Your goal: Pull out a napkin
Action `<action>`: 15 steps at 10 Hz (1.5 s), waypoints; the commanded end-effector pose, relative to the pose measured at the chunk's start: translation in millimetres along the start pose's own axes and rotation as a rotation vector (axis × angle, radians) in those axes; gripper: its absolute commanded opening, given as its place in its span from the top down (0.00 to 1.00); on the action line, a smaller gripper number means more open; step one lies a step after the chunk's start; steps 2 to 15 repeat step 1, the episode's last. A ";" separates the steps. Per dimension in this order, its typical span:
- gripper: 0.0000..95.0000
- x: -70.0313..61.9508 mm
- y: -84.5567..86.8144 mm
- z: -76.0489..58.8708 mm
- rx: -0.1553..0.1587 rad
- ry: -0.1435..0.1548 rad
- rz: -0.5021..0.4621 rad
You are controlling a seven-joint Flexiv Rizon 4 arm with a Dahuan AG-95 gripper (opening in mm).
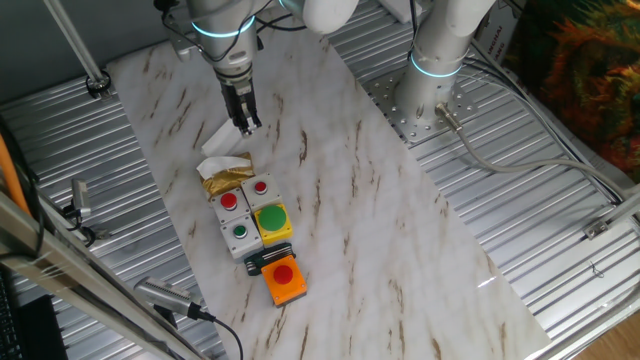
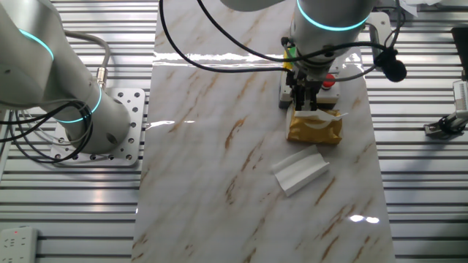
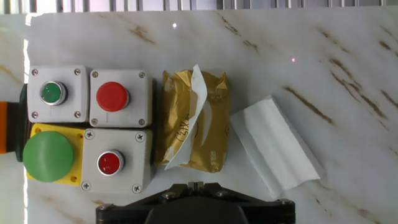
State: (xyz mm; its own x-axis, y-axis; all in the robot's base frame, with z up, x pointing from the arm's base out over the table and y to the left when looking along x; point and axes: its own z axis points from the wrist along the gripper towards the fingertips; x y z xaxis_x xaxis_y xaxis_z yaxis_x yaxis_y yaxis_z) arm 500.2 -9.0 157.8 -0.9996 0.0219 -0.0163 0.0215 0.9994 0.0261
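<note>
A loose white napkin [image 3: 277, 146] lies flat on the marble table, beside the gold foil packet [image 3: 214, 124]. It also shows in one fixed view [image 1: 222, 137] and the other fixed view [image 2: 301, 169]. A second white sheet [image 3: 194, 106] sticks out of the packet's slot. My gripper [image 3: 196, 184] is shut and holds nothing. It hangs above the table by the packet [image 1: 228, 178], seen in both fixed views [image 1: 245, 124] [image 2: 306, 98].
Grey button boxes [image 3: 118, 99] with red and green buttons sit against the packet. A yellow box with a big green button [image 3: 50, 155] and an orange box [image 1: 284, 280] lie beyond. A second arm's base [image 1: 435, 90] stands on the metal surround.
</note>
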 end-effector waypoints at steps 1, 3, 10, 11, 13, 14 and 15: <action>1.00 0.2 -0.4 0.2 -0.001 -0.002 -0.002; 1.00 0.2 -0.4 0.2 -0.001 -0.002 -0.002; 1.00 0.2 -0.4 0.2 -0.001 -0.002 -0.002; 1.00 0.2 -0.4 0.2 -0.001 -0.002 -0.002; 1.00 0.2 -0.4 0.2 -0.001 -0.002 -0.002; 1.00 0.2 -0.4 0.2 -0.001 -0.002 -0.002; 1.00 0.2 -0.4 0.2 -0.001 -0.002 -0.002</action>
